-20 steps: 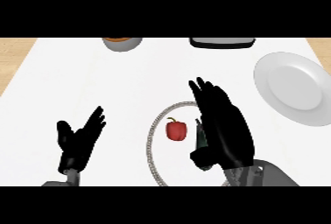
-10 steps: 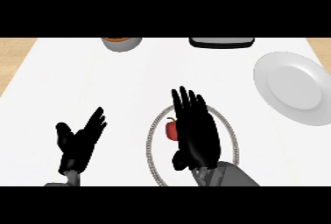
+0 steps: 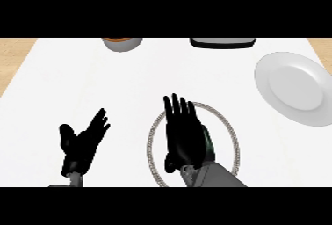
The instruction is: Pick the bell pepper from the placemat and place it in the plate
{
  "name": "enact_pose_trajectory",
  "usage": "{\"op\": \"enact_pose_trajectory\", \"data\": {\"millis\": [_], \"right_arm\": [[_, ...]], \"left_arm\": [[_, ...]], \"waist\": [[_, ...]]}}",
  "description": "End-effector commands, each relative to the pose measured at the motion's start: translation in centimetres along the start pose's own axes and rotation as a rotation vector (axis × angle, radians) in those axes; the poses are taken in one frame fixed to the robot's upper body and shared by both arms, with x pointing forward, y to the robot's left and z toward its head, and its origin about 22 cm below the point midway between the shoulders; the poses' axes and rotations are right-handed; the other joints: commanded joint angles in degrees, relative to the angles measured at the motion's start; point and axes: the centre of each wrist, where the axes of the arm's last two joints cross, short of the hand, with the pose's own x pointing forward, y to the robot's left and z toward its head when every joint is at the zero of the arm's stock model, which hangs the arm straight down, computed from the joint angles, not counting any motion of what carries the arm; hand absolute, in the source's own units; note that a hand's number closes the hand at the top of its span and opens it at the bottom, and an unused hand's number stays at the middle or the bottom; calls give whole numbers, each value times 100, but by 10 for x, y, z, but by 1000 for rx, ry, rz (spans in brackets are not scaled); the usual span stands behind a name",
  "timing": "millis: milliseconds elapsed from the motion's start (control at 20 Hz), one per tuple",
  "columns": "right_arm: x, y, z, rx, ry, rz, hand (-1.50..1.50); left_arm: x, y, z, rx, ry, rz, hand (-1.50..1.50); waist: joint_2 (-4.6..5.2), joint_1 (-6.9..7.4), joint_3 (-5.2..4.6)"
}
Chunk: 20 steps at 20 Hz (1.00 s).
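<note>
1. Right hand has slid left since the earlier frames. It was beside the bell pepper, and now it lies right over the spot where the pepper showed.
2. Its fingers are straight and stretched forward, not curled, so the hand is open and grips nothing that can be seen.
3. Bell pepper is fully hidden in the head view. Judging by the earlier frames, it sits under the palm on the placemat. Contact cannot be told.
4. Placemat's beaded ring shows on both sides of the hand and looks unmoved.
5. Left hand rests open at the lower left, fingers up, same as before.
6. Plate lies well apart at the right on the bench, with nothing on it.
7. Bowl and dark tray sit at the far edge, untouched.
8. Step, as I read it: the reach is done and the grasp is not yet made. Next, the fingers must close round the pepper, lift it, and carry it right to the plate.
</note>
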Motion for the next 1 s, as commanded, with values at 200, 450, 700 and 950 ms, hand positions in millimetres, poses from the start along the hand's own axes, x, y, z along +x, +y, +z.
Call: {"op": "enact_pose_trajectory", "data": {"millis": [200, 450, 700, 950], "right_arm": [[3, 14, -25, -20, 84, 97, -150], [-8, 26, -27, -23, 98, 114, -150], [-16, 37, -45, 16, 111, 111, -150], [-26, 57, -49, 43, 126, 138, -150]], "left_arm": [[-14, 15, 1, 0, 16, 14, 0], [6, 3, -4, 32, 23, 17, 0], [-2, 14, 8, -8, 19, -3, 0], [2, -2, -2, 5, 5, 4, 0]], "waist": [[9, 12, -9], [7, -3, -7], [10, 29, -7], [11, 21, -7]]}}
